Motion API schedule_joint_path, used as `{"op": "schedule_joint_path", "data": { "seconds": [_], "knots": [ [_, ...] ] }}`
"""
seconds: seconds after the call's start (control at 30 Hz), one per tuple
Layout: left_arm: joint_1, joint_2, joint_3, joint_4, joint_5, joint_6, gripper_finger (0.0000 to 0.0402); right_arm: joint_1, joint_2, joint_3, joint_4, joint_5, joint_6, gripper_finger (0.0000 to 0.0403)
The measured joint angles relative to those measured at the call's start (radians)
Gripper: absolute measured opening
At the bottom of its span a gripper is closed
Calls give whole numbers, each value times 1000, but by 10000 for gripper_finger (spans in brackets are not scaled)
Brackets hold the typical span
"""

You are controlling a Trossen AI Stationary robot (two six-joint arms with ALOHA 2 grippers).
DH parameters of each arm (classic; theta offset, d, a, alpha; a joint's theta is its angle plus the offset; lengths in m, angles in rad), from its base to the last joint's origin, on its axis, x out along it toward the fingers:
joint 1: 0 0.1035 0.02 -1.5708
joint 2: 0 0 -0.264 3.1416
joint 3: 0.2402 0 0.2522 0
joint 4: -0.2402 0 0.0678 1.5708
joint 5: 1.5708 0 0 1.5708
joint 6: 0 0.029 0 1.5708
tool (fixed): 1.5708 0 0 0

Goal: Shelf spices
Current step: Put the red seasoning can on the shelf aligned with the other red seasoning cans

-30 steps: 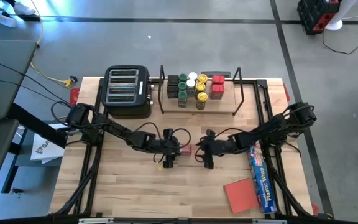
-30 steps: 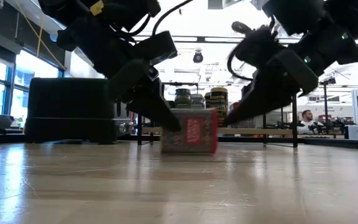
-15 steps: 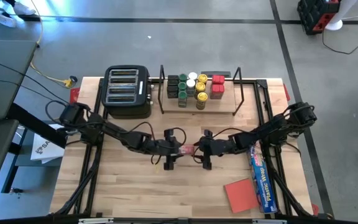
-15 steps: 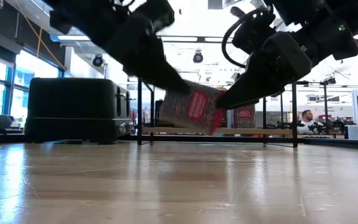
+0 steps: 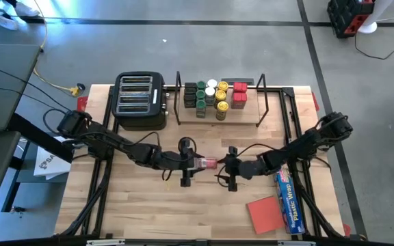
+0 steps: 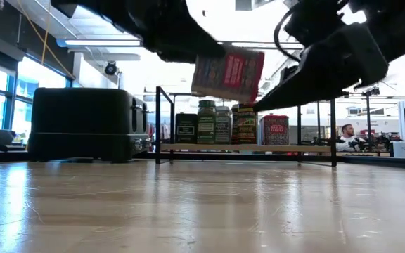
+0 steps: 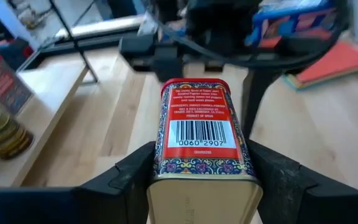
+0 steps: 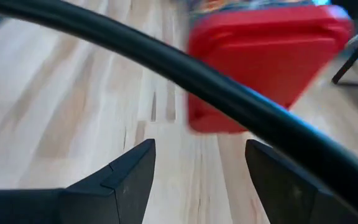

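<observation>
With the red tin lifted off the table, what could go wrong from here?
1. The left gripper pinches only the base of the red tin, which sticks out tilted; a fast swing might loosen it.
2. The right gripper sits open just past the tin's lid; the two arms may bump.
3. The shelf already holds a tight cluster of jars; setting the tin down among them might knock one over.

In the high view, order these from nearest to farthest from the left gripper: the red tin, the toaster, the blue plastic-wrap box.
From the left gripper:
1. Red tin, held between its fingers, mid-table.
2. Toaster, at the table's back, left side.
3. Blue plastic-wrap box, front right, beyond the right gripper.
</observation>
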Motion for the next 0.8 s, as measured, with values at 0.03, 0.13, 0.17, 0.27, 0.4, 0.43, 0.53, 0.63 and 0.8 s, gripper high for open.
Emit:
{"op": "schedule_joint_path", "data": {
  "seconds": [0.03,0.13,0.17,0.27,0.4,0.43,0.53,0.63,0.8],
  "knots": [
    [-4,-1,0,15,1,3,206,9,0,-16,42,16,0,245],
    [-15,-3,0,59,16,10,206,33,-7,-53,177,93,-3,245],
    [-19,-3,0,71,22,12,206,41,-7,-59,214,108,-14,245],
    [-29,-3,0,115,31,20,206,57,-7,-62,301,114,-52,245],
    [-35,-3,0,139,34,21,207,80,-8,-28,333,118,-111,245],
    [-35,-3,0,143,37,20,207,85,-8,-18,333,121,-120,245],
    [-38,-4,0,146,41,20,207,94,-8,6,332,122,-137,241],
    [-45,-4,0,145,38,20,207,97,-11,17,316,129,-140,218],
    [-46,-4,3,148,34,6,212,97,-67,19,236,124,-87,201]
  ]
}}
